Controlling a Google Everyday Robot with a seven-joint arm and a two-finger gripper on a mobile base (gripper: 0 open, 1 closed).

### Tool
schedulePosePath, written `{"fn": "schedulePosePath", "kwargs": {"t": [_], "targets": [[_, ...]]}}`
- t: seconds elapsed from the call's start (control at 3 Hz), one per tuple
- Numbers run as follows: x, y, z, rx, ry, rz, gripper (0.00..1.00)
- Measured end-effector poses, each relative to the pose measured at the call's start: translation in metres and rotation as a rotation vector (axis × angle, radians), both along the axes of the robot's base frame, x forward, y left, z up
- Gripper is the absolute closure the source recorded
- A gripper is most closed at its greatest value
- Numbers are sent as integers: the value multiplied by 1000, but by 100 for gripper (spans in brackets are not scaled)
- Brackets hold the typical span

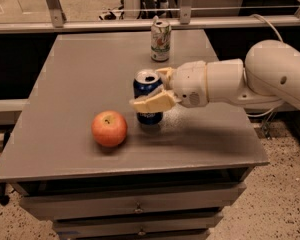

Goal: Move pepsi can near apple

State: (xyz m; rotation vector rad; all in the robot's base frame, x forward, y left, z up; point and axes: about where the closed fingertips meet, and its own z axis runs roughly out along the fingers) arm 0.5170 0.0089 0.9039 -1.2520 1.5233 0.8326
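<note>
Item 1, pepsi can (148, 98): dark blue, silver top with the opening showing, upright near the middle of the desk (80, 79). I read its base as down at the desk surface, though I cannot tell whether it rests there or hangs just clear.

Item 2, tool (149, 88): clamped on the pepsi can. One cream finger (152, 103) crosses the can's front face, and the other sits behind the rim at the far side. It reaches in from my right on the white arm (270, 76), which lies low over the desk.

Item 3, apple (109, 128): red-orange, stem dimple up, on the desk to the left of the pepsi can and a little nearer the front edge — near it, with a narrow strip of bare desk between them.

Item 4, white and green can (160, 39): upright at the far edge of the desk, well behind the pepsi can.

Item 5, desk: grey flat top, with drawers (135, 208) below the front edge — two small knobs visible.
</note>
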Motion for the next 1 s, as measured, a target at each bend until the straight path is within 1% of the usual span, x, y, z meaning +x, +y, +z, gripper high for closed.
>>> {"fn": "schedulePosePath", "kwargs": {"t": [0.33, 0.67, 1.0], "targets": [[-9, 12, 4, 64, -56, 38, 100], [-17, 22, 8, 91, -126, 83, 82], [-62, 22, 19, 99, -169, 141, 57]]}}
